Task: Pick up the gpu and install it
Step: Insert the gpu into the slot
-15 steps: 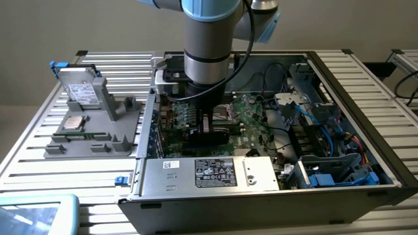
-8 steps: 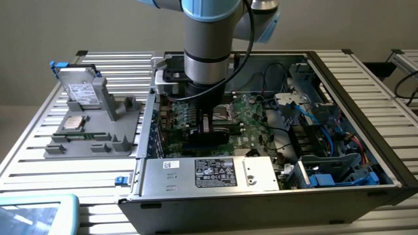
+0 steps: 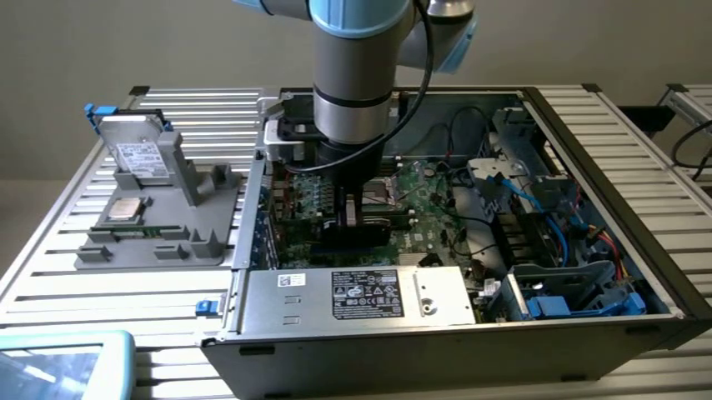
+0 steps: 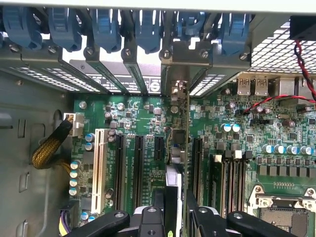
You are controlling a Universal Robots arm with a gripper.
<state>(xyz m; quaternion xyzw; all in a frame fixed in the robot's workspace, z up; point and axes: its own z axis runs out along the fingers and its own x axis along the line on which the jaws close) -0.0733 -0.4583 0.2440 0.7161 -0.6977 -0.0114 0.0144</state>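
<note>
- Gripper [image 4: 175, 210] low at the wrist frame's bottom centre, fingers [image 4: 159, 205] clamped on the gpu [image 4: 178, 148], held edge-on between them.
- Card's long axis straight up the frame from the fingers, parallel to the black slots [image 4: 139, 165] on the motherboard [image 4: 237, 148], bracket end toward the rear slot covers [image 4: 148, 64].
- Exterior view: arm lowered into the open computer case [image 3: 623, 250], centre frame, gpu [image 3: 358, 236] just above the board.

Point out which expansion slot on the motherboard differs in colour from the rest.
The white slot, the long one nearest the yellow-sleeved cable bundle. The other slots beside it are black, as are those flanking the gpu held edge-on.
</note>
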